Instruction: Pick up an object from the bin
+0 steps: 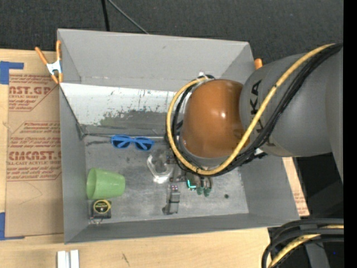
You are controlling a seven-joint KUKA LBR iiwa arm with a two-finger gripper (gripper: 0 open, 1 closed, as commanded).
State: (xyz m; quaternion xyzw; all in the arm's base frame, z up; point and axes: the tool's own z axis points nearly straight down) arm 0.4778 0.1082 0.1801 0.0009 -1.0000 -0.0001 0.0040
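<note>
My gripper [172,203] reaches down under the orange wrist cover to the bin floor, right of the middle and near the front wall. A clear, glassy little object [158,169] lies just up and left of it, partly tucked under the wrist. Nothing shows in the gripper's hold. Blue sunglasses [132,143] lie further back, left of the wrist cover. A green plastic cup [104,183] rests on its side at the front left. A small black and yellow tape measure [101,207] sits in the front left corner, just below the cup.
The arm and its orange cover hang over the right half of the bin and hide the floor beneath. Bare floor shows between the cup and the gripper. The sloped back wall rises behind the sunglasses.
</note>
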